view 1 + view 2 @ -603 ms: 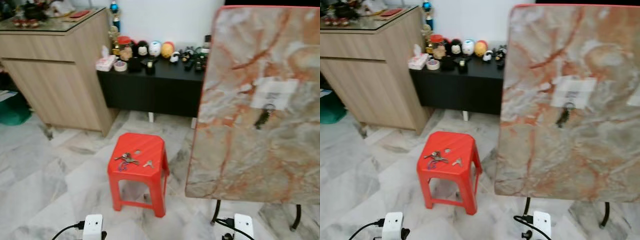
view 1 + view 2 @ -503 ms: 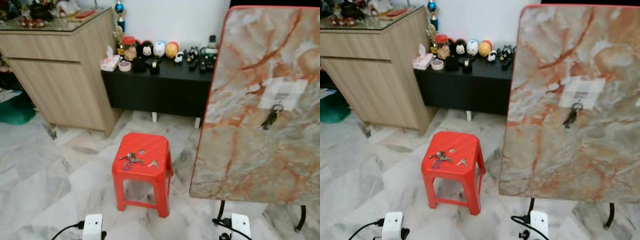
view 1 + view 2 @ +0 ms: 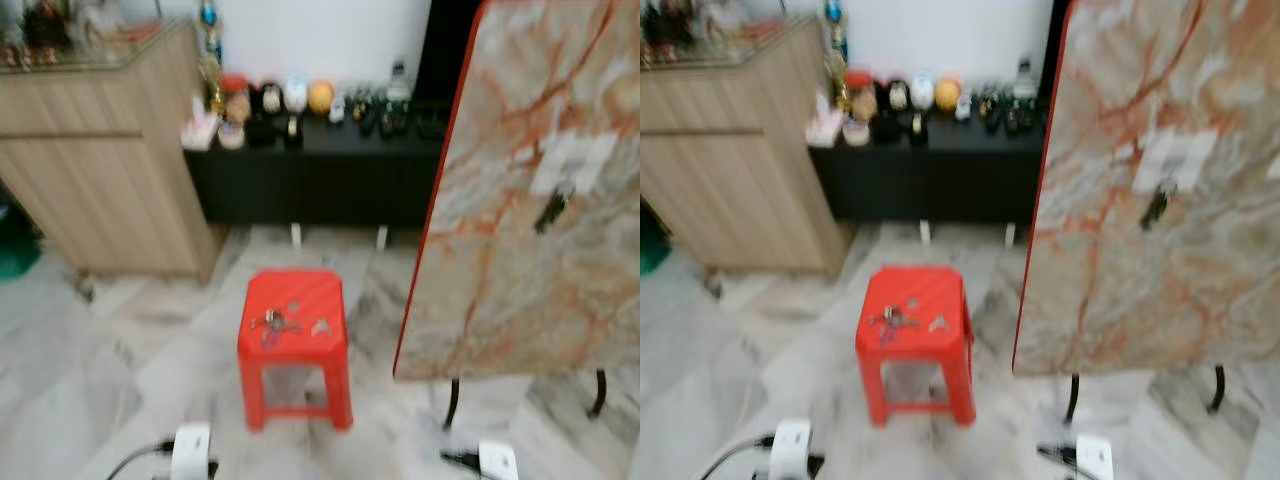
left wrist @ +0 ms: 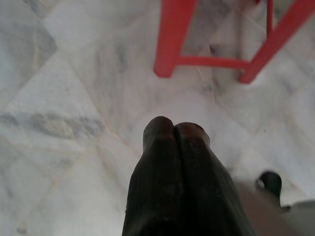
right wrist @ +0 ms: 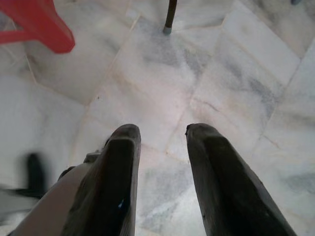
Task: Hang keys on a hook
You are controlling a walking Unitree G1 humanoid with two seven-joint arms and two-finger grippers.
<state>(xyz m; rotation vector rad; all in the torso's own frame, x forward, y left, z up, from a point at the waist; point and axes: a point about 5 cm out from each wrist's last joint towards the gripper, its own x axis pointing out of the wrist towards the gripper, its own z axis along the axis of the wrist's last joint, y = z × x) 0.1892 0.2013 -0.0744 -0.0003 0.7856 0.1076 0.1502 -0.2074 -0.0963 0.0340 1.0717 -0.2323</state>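
Note:
A bunch of keys (image 3: 271,321) and a single loose key (image 3: 320,325) lie on top of a red plastic stool (image 3: 295,300) on the marble floor. To its right stands an upright marble-patterned board (image 3: 530,260) with a white patch (image 3: 575,160); a dark set of keys (image 3: 550,208) hangs from a hook there. My left gripper (image 4: 176,130) hangs low over the floor near the stool's legs, fingers shut with nothing held. My right gripper (image 5: 162,132) hangs open above the floor tiles, near a thin black leg (image 5: 170,17) of the board's stand.
A wooden cabinet (image 3: 100,160) stands at the left. A low black bench (image 3: 320,170) against the white wall carries several small figurines and jars. The board rests on thin black legs (image 3: 452,400). Open marble floor lies between me and the stool.
The whole picture has shifted and blurred, so the camera is moving; stool and board now sit a little further right and the bench appears higher. Nothing on the stool or board has moved.

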